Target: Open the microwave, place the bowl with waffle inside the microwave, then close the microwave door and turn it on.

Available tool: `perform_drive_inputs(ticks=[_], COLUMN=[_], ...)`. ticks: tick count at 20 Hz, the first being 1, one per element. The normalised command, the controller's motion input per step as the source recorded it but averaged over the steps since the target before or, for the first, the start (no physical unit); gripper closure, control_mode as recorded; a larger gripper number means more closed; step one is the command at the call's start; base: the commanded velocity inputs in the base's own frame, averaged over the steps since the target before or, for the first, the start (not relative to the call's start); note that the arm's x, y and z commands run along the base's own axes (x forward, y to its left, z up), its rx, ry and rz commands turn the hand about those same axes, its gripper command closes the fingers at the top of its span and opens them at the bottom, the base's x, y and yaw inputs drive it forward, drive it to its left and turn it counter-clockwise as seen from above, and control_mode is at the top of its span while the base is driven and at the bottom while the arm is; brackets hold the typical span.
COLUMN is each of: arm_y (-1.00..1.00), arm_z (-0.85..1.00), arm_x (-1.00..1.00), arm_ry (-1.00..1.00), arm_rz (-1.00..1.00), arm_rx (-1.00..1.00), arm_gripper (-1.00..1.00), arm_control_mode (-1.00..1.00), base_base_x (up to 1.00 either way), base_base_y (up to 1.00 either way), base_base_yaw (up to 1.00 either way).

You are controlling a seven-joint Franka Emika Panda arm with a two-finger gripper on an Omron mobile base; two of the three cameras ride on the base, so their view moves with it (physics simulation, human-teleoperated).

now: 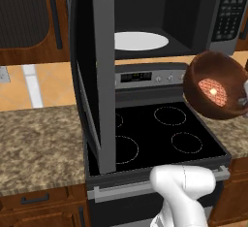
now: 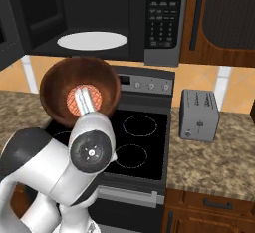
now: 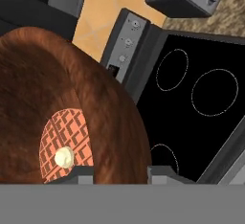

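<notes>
Hand view: gripper (image 3: 119, 173) pinching bowl (image 3: 62, 98) rim; right base view adds toaster (image 2: 199, 115).

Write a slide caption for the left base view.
Microwave door swung open, turntable plate bare; the tilted wooden bowl with the waffle is held aloft over the stove.

The bowl (image 1: 215, 85) is dark reddish-brown with a wood-like grain. The waffle (image 1: 213, 91) in it is reddish-orange, grid-patterned, with a pale yellow spot. The microwave (image 2: 99, 18) is dark grey; its turntable plate (image 2: 92, 41) is white. The stove (image 1: 160, 131) is black with thin, seemingly dotted white burner rings. The surface (image 1: 38, 148) is speckled brown granite. The toaster (image 2: 199, 115) is grey.
</notes>
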Motion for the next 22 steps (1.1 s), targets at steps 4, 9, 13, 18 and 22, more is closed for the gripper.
perform_drive_inputs(ticks=[4,9,13,18,22], arm_y=[0.26,0.64,0.69,0.54,0.19], arm_z=[1.00,0.99,0.69,0.38,0.46], arm_x=[-0.04,0.25,0.40,0.69,0.85], arm_ry=[-0.12,0.07,0.07,0.08,0.15], arm_rz=[-0.21,-0.33,-0.24,-0.19,-0.10], arm_rx=[0.05,-0.07,-0.08,-0.01,0.00], arm_gripper=[1.00,1.00,1.00,1.00,1.00], arm_control_mode=[-1.00,-1.00,-1.00,-1.00,-1.00], base_base_x=[0.00,0.00,0.00,0.00,0.00], base_base_y=[0.00,0.00,0.00,0.00,0.00], base_base_yaw=[0.00,0.00,0.00,0.00,0.00])
